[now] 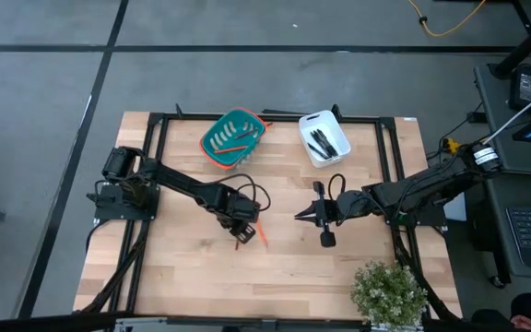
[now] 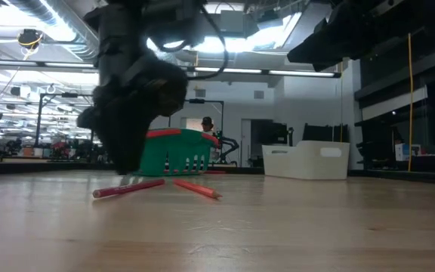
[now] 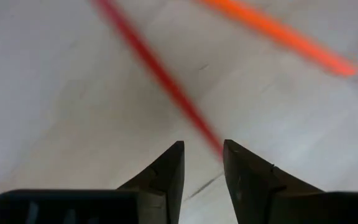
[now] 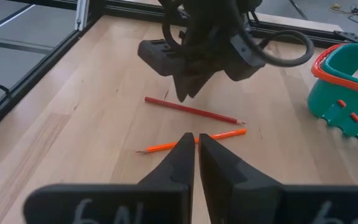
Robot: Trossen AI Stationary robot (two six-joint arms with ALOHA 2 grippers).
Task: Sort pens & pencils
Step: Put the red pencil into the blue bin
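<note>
Closest to the front edge of the worktop stands a small potted plant, off by the right corner. A little farther in, near the middle, two pencils lie loose on the wood: a red one and an orange one, just beside each other. From above an orange streak and a short red end show by the left hand; the right wrist view shows both pencils apart and uncrossed, and the table-level view shows them lying flat with the left hand low over the end of the red pencil. The left wrist view shows its fingers parted narrowly with bare wood between them, the red pencil running to just beside one fingertip, holding nothing. The right hand hovers across from it, pointing toward the pencils, its fingers pressed together and empty. Farther back sit a green basket with an orange rim and at least one pencil inside, and beside it a white bin holding the black pens; only the overhead view sees into either.
</note>
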